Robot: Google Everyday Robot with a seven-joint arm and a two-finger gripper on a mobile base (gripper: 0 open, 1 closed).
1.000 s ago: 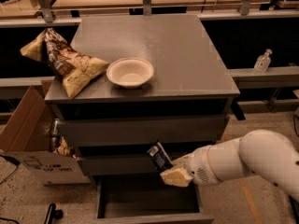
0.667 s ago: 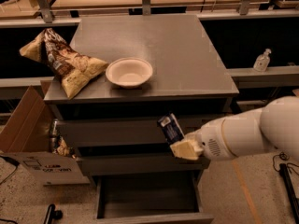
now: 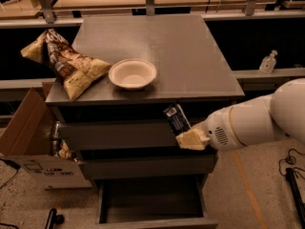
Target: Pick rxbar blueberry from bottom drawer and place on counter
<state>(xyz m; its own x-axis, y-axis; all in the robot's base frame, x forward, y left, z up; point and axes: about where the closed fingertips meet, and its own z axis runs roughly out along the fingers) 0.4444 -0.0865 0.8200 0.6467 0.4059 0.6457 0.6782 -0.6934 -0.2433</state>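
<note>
counter (image 3: 181,51) is carrying white bowl (image 3: 132,74), chip bag (image 3: 69,66) | bottom drawer (image 3: 152,203) standing open | your gripper (image 3: 189,138) is clamping rxbar blueberry (image 3: 177,119) below counter edge

rxbar blueberry (image 3: 177,119): small, flat, dark blue wrapper, pale lettering; tilted near upright; lower end pinched by gripper (image 3: 190,138); held in the air just under front edge of counter (image 3: 181,51), above drawer | bottom drawer (image 3: 151,202): pulled open; dark floor, low walls | counter: broad matte grey slab
</note>
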